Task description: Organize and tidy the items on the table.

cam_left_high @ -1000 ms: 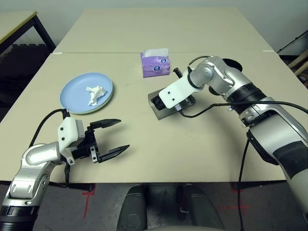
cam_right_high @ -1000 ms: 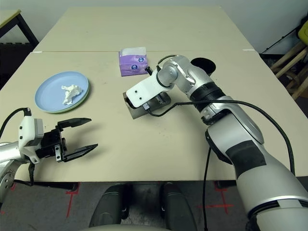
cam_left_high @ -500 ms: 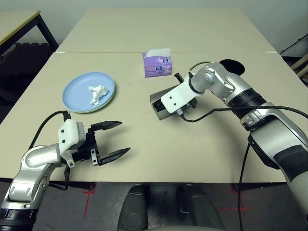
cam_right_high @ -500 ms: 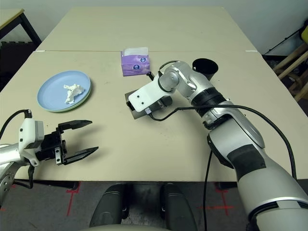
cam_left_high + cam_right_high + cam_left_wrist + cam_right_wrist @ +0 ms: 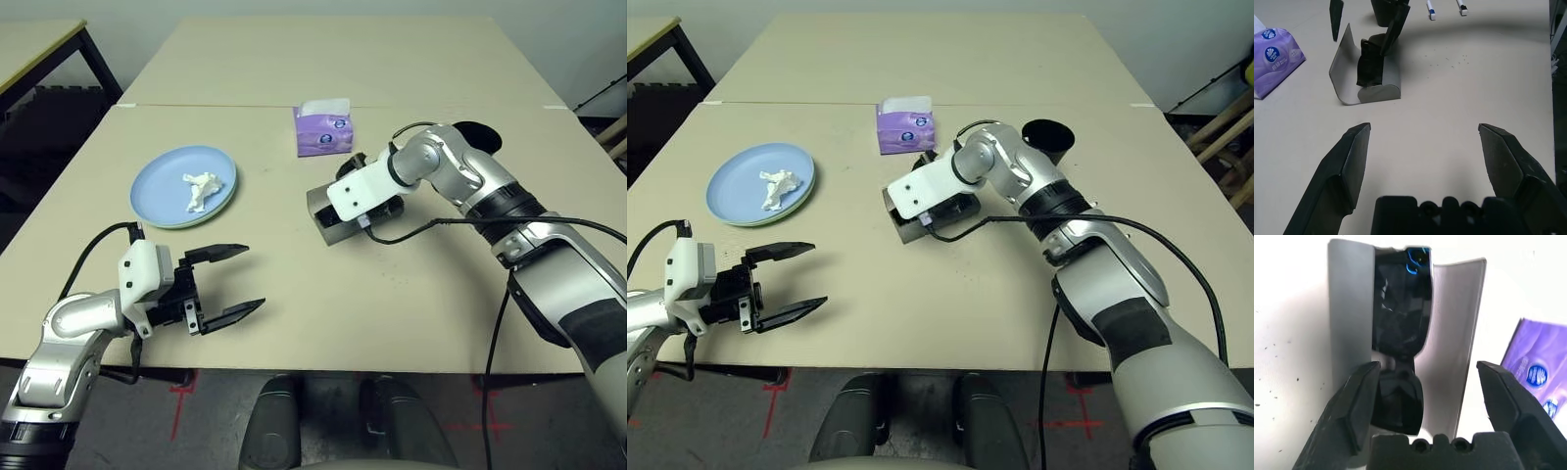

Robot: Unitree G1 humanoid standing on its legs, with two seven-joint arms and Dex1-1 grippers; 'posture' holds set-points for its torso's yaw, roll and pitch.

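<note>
The grey glasses case lies open near the table's middle, with the black sunglasses lying inside it. My right gripper hangs open just over one end of the case, a finger on either side of the sunglasses. A crumpled white tissue rests on the light blue plate, which is stacked on the pale green plate. My left gripper is open and holds nothing near the front left edge. Two white marker pens lie beyond the case. The black cup stands behind my right arm.
A purple tissue box stands just behind the case. Bare tabletop stretches between my left gripper and the case and along the front edge. A second table adjoins at the back.
My right gripper has opened wide over the case, letting go of the sunglasses, which lie in it. The left arm has not moved. The camera shifted slightly.
</note>
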